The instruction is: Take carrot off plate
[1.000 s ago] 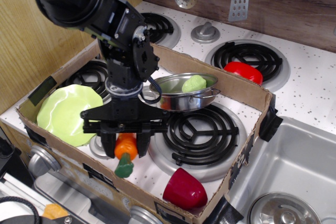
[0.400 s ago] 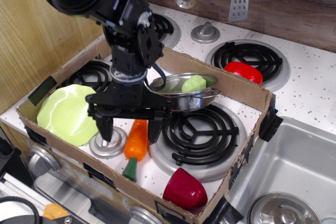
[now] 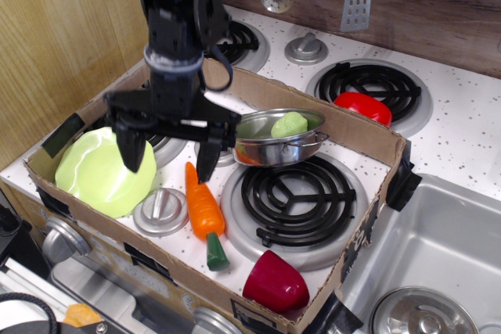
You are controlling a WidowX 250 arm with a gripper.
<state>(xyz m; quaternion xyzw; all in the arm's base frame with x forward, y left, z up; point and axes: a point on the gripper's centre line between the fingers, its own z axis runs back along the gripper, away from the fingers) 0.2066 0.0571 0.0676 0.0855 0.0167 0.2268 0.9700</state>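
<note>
The orange carrot (image 3: pixel 203 210) with its dark green stem end lies flat on the white stove top, between a round steel knob and the front burner, apart from the plate. The lime-green scalloped plate (image 3: pixel 95 170) sits at the left of the cardboard box and holds nothing; one finger hides part of its right side. My gripper (image 3: pixel 171 156) hangs open and empty above the space between plate and carrot, its two black fingers (image 3: pixel 209 154) spread wide. It touches neither thing.
A steel pot (image 3: pixel 279 138) with a small green piece (image 3: pixel 289 123) stands behind the carrot. A dark red cup (image 3: pixel 275 281) lies at the box's front. A red item (image 3: pixel 362 107) sits on the back right burner. Cardboard walls (image 3: pixel 368 137) ring the area. A sink (image 3: pixel 438 248) lies right.
My gripper opened, let go of the carrot and rose up and back. The carrot now lies flat on the stove top, stem end toward the front.
</note>
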